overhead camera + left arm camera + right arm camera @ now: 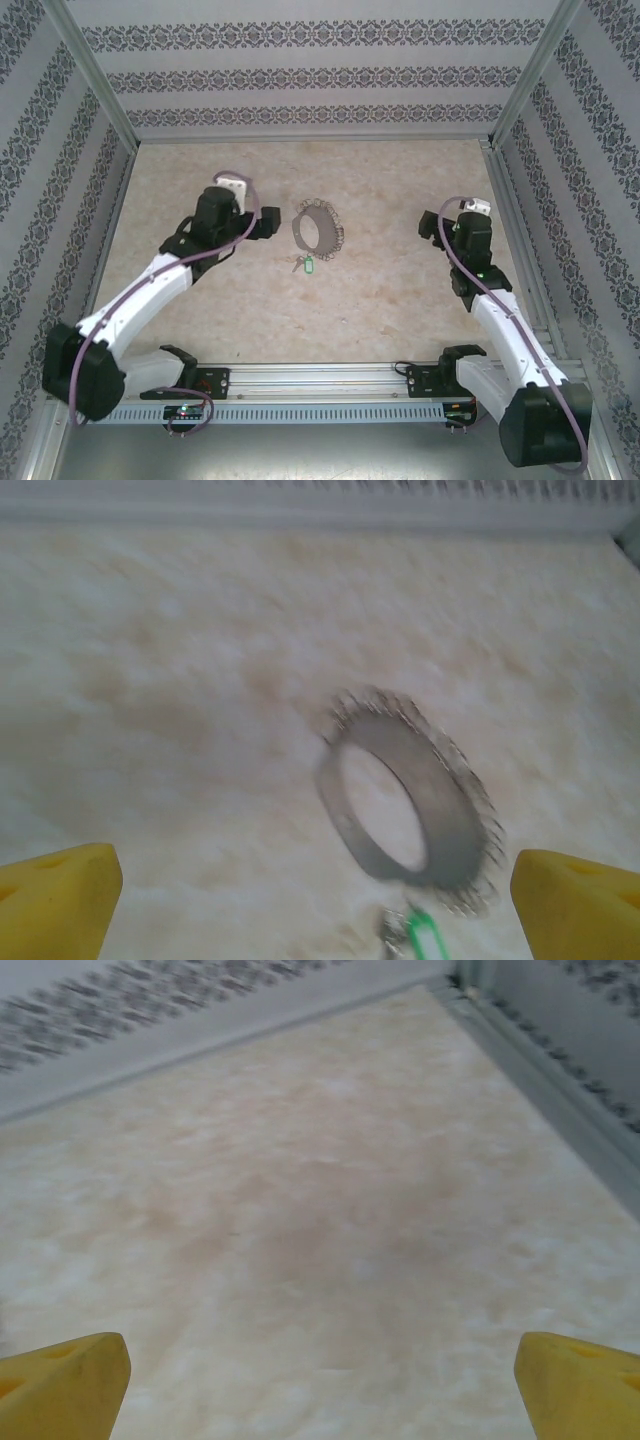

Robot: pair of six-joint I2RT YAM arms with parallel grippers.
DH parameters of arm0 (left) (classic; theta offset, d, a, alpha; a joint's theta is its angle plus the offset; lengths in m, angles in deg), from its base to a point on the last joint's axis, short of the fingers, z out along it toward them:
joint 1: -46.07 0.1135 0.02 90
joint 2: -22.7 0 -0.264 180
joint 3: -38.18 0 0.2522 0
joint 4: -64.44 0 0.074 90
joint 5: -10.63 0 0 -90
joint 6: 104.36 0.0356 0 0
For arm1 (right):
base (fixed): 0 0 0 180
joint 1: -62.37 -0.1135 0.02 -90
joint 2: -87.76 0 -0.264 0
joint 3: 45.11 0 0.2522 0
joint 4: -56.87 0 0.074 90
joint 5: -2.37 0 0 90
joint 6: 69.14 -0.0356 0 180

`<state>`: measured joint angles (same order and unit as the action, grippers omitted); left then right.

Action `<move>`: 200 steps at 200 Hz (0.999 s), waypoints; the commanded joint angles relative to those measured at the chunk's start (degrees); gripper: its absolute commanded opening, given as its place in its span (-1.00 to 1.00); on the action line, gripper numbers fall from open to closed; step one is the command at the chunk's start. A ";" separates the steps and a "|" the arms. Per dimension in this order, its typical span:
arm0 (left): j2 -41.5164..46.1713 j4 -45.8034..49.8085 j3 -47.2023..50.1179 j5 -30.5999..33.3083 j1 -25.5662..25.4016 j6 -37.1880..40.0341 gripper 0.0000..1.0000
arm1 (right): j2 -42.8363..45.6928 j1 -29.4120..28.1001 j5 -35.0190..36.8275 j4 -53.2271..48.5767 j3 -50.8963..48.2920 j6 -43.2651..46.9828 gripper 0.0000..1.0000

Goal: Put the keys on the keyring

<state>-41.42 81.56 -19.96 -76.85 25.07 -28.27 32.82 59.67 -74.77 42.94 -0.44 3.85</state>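
The keyring (pixel 318 228) is a silvery loop fringed with small metal pieces, lying on the table's middle; in the left wrist view the keyring (pixel 410 805) is blurred. Just in front of it lie the keys (pixel 304 265), a small silvery key with a green tag; the keys (pixel 415 935) show at the bottom edge. My left gripper (pixel 272 222) hangs just left of the ring, open, its yellow fingertips (pixel 60 900) wide apart with nothing between them. My right gripper (pixel 428 228) hovers far to the right, open over bare table, yellow fingertips (pixel 65 1385) spread.
The beige marbled table (pixel 380 300) is walled in by patterned panels (pixel 300 70) at the back and both sides. A metal frame rail (pixel 560 1090) runs along the right edge. An aluminium rail (pixel 320 385) with the arm bases crosses the near edge.
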 commanded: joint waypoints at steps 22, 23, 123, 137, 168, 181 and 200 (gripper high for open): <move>3.53 -18.77 11.60 7.45 9.54 8.90 1.00 | -6.83 1.16 5.24 18.69 -3.65 8.85 0.96; 3.41 -19.06 11.77 7.25 9.82 8.99 1.00 | -7.06 1.18 5.02 19.01 -3.75 9.07 0.96; -16.57 -48.80 23.41 -0.73 20.46 13.40 1.00 | -32.76 2.20 -13.38 62.39 -14.16 15.14 0.96; -20.73 -53.48 24.20 -1.62 20.51 13.78 1.00 | -31.72 3.06 -19.48 54.63 -11.57 16.51 0.96; -24.85 -50.99 21.20 -2.78 20.40 14.48 1.00 | -32.60 4.59 -18.99 54.13 -9.35 14.26 0.96; -25.24 -50.47 20.52 -3.63 20.68 14.35 1.00 | -32.47 3.56 -15.67 53.63 -9.13 14.61 0.96; -25.33 -50.39 20.39 -3.80 20.73 14.35 1.00 | -32.19 1.99 -12.99 53.25 -9.22 15.63 0.96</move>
<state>-66.73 33.30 2.11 -78.97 45.07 -14.85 -0.25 63.19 -89.78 96.14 -10.03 18.25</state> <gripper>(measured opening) 0.999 0.982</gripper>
